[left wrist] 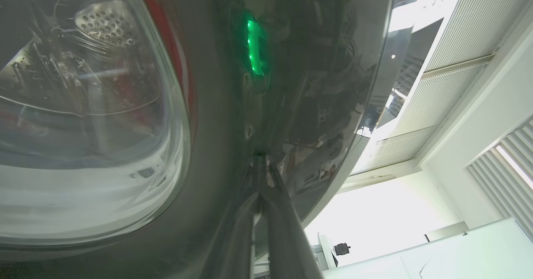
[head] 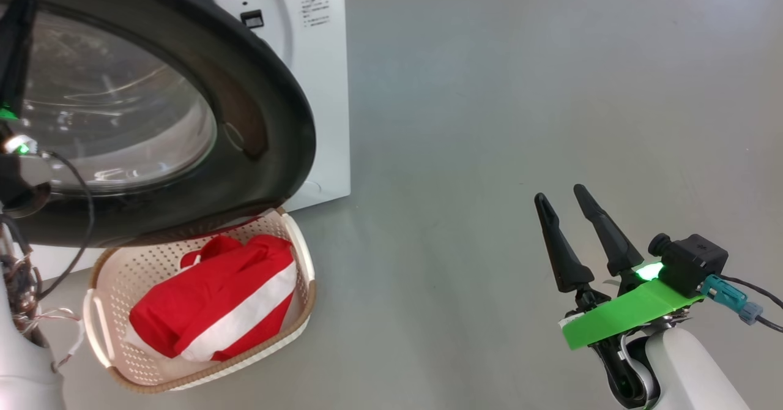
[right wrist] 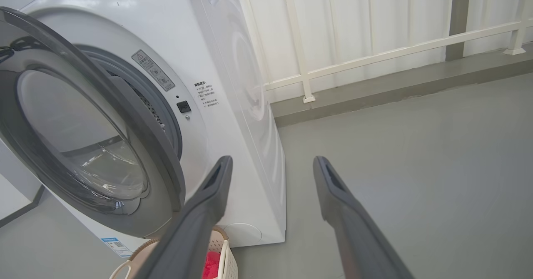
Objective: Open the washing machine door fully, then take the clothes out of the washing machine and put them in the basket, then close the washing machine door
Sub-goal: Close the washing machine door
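The red and white clothes lie in the basket on the floor, just in front of the washing machine. So the job now looks like shutting the door, which stands partly open. The left end effector is pinched shut, its tips touching the shiny black door. A slow, straight push should swing it closed. The basket sits right under the door, so the door may brush its rim. The right end effector is wide open and holds nothing, well off to the right.
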Tool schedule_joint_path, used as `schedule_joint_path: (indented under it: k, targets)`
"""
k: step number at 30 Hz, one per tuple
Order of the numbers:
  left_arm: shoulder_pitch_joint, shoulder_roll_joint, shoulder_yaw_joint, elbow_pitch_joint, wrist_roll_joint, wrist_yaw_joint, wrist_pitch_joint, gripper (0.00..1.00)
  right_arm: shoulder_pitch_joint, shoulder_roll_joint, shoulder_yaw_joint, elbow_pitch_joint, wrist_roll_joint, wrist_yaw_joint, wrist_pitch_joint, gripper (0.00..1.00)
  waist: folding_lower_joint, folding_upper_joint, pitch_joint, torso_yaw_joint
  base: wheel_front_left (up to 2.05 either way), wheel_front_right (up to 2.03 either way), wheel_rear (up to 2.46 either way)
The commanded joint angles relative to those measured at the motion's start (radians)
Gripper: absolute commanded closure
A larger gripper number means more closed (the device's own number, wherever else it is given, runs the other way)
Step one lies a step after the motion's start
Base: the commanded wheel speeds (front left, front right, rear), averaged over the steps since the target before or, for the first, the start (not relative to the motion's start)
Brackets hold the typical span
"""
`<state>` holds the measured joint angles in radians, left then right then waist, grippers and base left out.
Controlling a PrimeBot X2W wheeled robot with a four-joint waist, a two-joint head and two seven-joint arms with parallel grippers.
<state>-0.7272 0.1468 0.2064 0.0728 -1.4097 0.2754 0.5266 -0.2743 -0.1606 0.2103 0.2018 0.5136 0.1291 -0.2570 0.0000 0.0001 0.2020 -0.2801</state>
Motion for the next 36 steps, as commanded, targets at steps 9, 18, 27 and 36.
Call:
schedule_joint_path:
  k: [9,18,27,36]
  targets:
    - [0.011,0.024,-0.007,-0.051,0.013,-0.021,0.023,1.0,-0.024,-0.014,0.025,-0.019,0.006,0.002,-0.005,0.0,0.0,-0.0001,-0.013,0.045,0.0,0.0,0.0]
    - [0.082,0.056,-0.034,-0.114,0.057,-0.054,0.035,0.3,-0.017,-0.019,0.03,-0.012,0.007,0.002,-0.005,0.0,0.0,-0.0001,-0.035,0.073,0.0,0.0,0.0]
    - [0.185,0.103,-0.081,-0.178,0.168,-0.134,-0.002,0.0,-0.01,-0.03,0.034,-0.01,0.008,0.002,-0.005,0.0,0.0,-0.0001,-0.055,0.114,0.0,0.0,0.0]
    - [0.328,0.13,-0.078,-0.231,0.278,-0.232,-0.108,0.0,0.002,-0.034,0.031,-0.011,0.008,0.002,-0.005,0.0,0.0,-0.0001,-0.066,0.146,0.0,0.0,0.0]
